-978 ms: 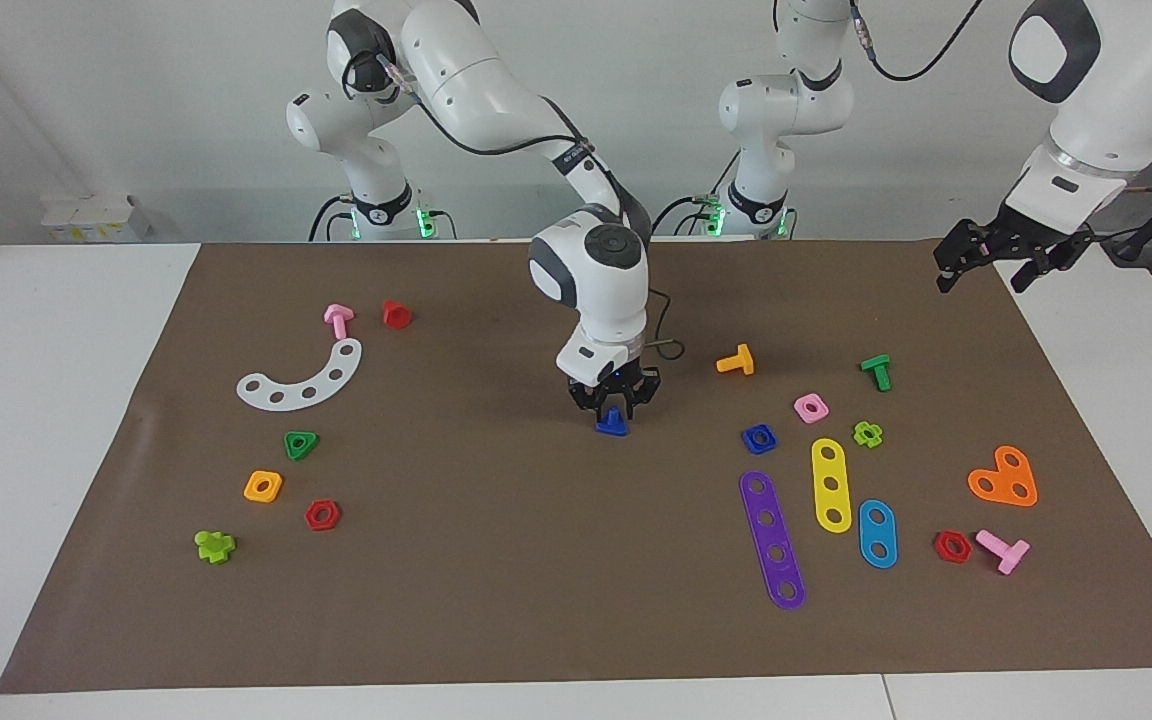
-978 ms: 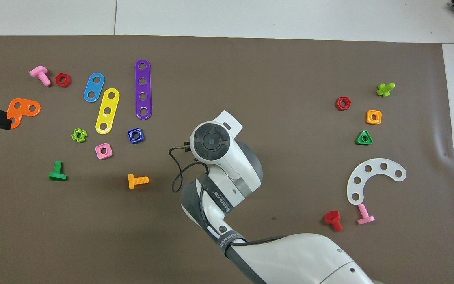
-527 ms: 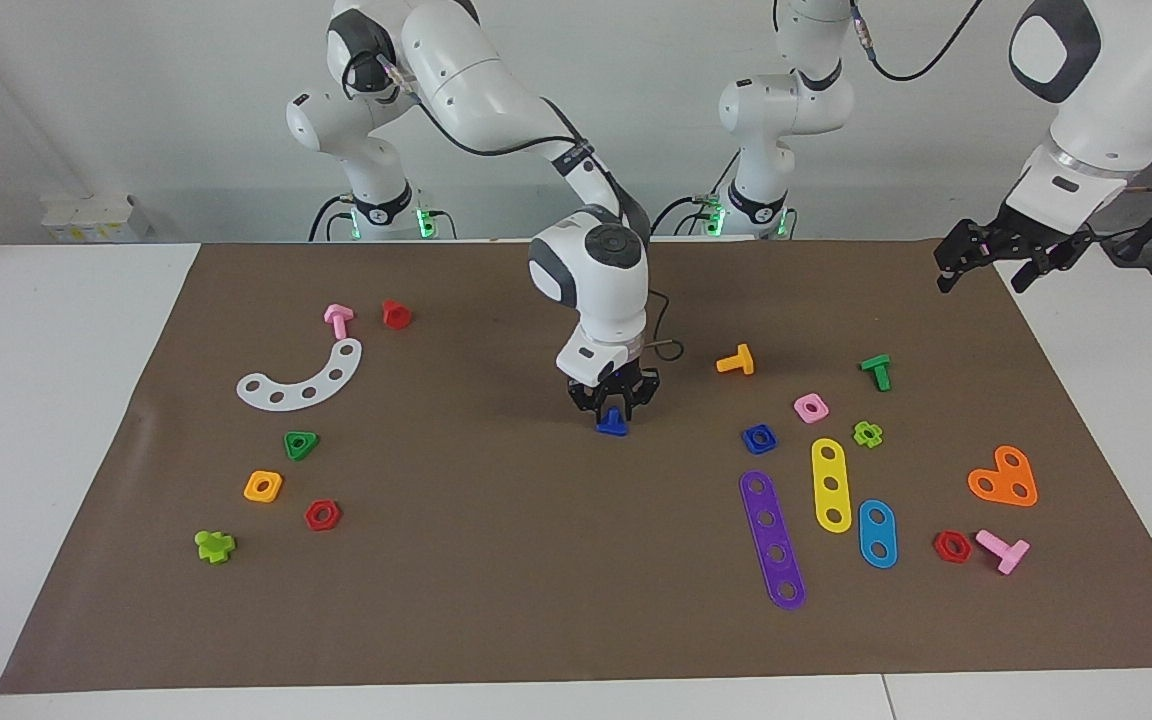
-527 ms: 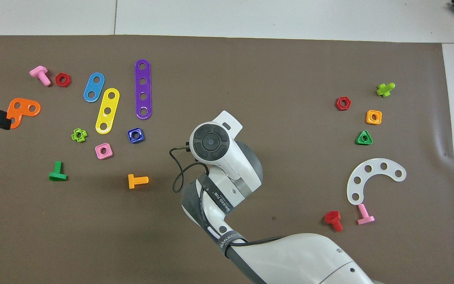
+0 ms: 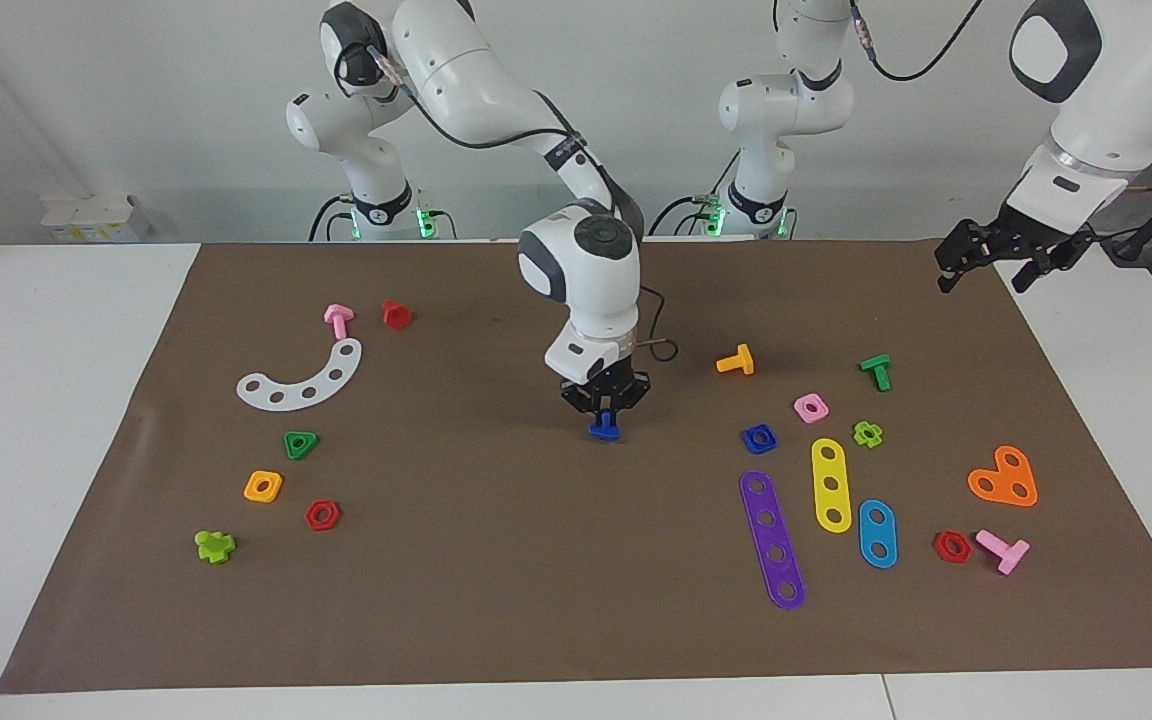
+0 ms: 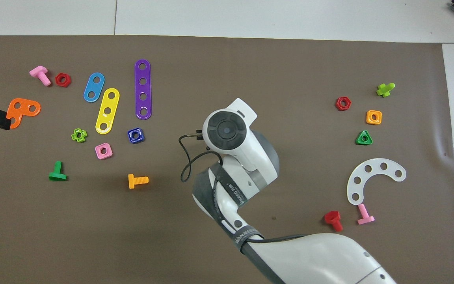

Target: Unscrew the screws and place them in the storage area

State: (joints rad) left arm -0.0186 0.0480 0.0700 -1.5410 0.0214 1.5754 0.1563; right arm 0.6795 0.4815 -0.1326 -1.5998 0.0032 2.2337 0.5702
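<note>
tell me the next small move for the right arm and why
Probably carry it toward the loose bolts and nuts at the right arm's end. The right gripper has its jaws shut on the blue screw, which looks lifted off the brown mat. The left gripper waits.

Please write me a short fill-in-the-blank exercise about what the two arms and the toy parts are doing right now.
1. The right gripper is shut on the small dark-blue plastic bolt, held over the ____ mat.
2. The left gripper waits with ____ in it.
3. The red hexagonal nut lies beside a ____ T-shaped bolt.

Missing words: brown; nothing; pink
</note>
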